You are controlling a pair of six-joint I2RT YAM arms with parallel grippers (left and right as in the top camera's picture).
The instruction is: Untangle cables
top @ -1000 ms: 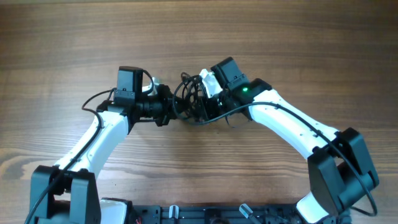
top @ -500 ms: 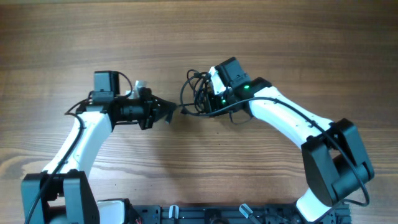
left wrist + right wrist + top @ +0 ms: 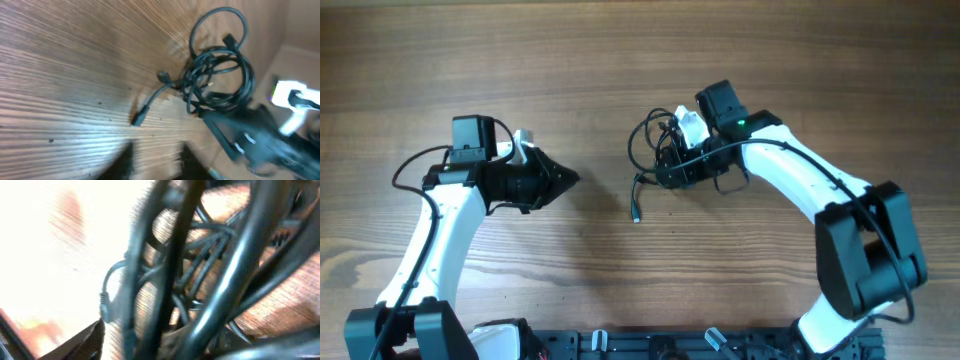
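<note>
I am holding my left pincer point(image 3: 563, 180) well apart from the cables point(image 3: 653, 150), at about their 9 o'clock, its tip pointing at them. In the left wrist view its fingers are blurred, but they are standing slightly apart with only wood between them, so it is empty. I judge this is giving me a clear look at the knot.

The cables are lying on the surface point(image 3: 620, 60) as a tight coil, with one plug end point(image 3: 636, 214) trailing out toward 7 o'clock. My right pincer point(image 3: 672, 170) is at the coil's 4 o'clock edge. Cords are crowding its camera, and I cannot tell whether it is gripping or letting go.
</note>
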